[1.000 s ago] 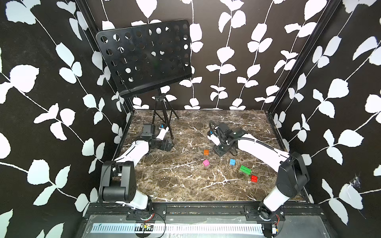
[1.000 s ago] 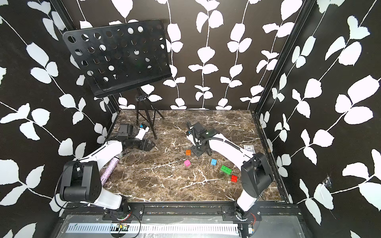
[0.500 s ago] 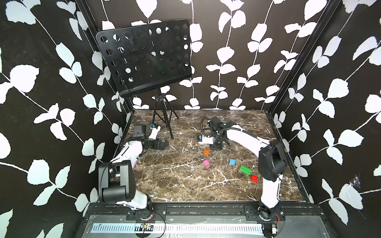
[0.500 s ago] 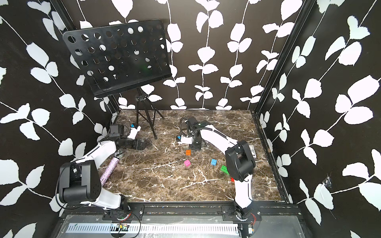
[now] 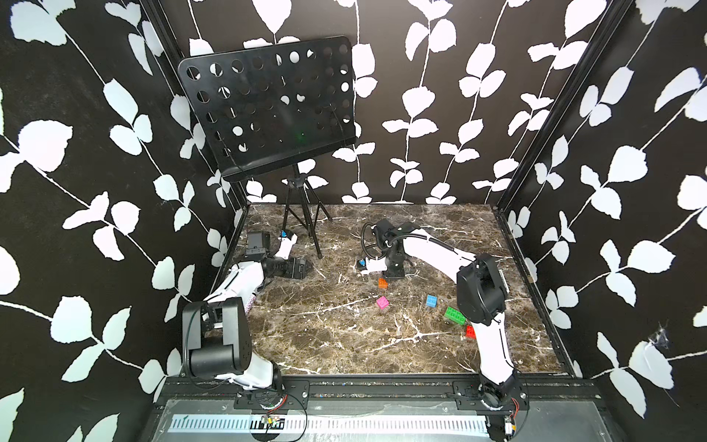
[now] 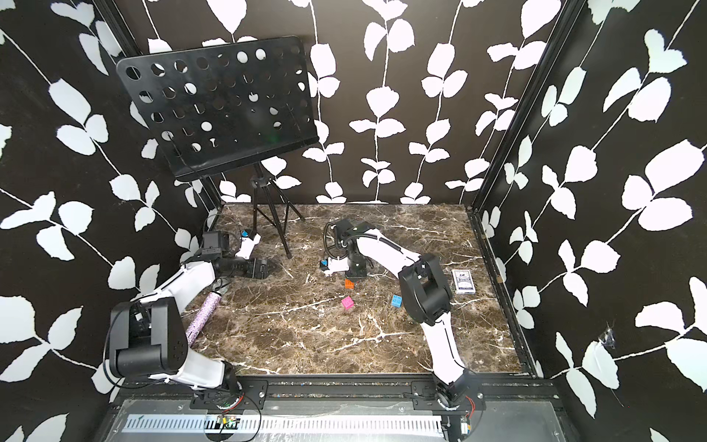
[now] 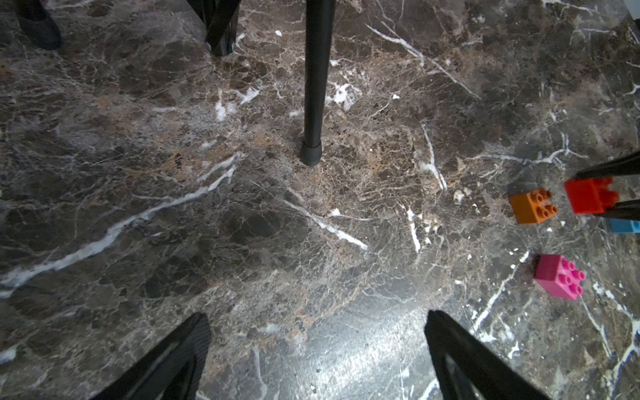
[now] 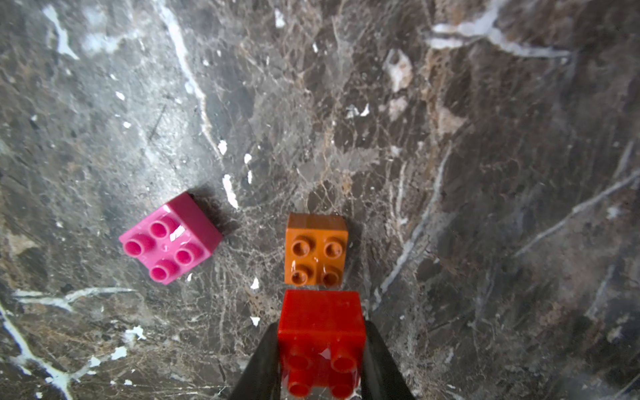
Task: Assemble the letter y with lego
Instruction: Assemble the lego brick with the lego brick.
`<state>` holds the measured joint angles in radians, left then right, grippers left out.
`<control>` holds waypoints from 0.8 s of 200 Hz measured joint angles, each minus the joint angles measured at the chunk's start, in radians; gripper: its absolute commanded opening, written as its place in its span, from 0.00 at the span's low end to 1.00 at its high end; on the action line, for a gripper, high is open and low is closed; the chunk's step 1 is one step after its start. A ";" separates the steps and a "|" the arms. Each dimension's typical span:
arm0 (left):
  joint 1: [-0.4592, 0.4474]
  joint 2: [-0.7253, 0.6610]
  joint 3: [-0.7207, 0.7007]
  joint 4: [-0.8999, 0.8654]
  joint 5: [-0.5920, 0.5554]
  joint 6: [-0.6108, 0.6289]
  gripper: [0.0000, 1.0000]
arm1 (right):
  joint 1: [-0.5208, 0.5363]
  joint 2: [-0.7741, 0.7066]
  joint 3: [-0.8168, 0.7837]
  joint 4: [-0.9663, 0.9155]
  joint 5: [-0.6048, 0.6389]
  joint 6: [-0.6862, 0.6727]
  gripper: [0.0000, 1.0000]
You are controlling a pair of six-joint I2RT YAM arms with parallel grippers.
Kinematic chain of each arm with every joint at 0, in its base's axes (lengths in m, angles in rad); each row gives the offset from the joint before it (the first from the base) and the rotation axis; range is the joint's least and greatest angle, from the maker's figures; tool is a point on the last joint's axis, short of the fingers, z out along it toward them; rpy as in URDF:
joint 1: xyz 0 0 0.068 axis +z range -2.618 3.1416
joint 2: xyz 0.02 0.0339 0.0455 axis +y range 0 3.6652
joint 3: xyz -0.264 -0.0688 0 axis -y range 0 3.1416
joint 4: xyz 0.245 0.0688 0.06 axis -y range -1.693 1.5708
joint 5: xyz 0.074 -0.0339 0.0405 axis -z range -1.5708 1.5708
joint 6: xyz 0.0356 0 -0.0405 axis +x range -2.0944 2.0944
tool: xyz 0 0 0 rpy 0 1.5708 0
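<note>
Left wrist view first: your left gripper [image 7: 317, 320] hangs wide open over the bare brown marble tabletop [image 7: 173, 207], holding nothing. Over the last second that arm has drawn back a little toward its own side, so count it out of this step.

Moving right, the square orange studded plastic brick [image 8: 316, 249] and the square pink studded brick [image 8: 169, 239] lie loose, near each other but apart, exactly where they were.

Next comes your right gripper [image 8: 321, 346], clamped on a square red studded brick [image 8: 320, 311]. Its arm has folded at the elbow and swung the wrist round, so the red brick now sits just beside the orange one and squared up with it. You are probably lining up the stem joint.

Further right, the light blue brick [image 5: 431, 300], long green brick [image 5: 455, 315] and second red brick [image 5: 470, 332] lie untouched. No letter exists yet.
</note>
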<state>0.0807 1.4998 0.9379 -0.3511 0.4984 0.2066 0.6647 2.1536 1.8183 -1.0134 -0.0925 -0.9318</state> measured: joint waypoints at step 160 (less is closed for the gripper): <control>0.001 0.000 0.000 -0.002 0.003 -0.001 0.99 | 0.033 0.100 0.109 -0.114 0.078 -0.016 0.23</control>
<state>0.0814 1.4998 0.9379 -0.3534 0.5011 0.2058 0.6979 2.2532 1.9278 -1.1275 -0.0147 -0.9474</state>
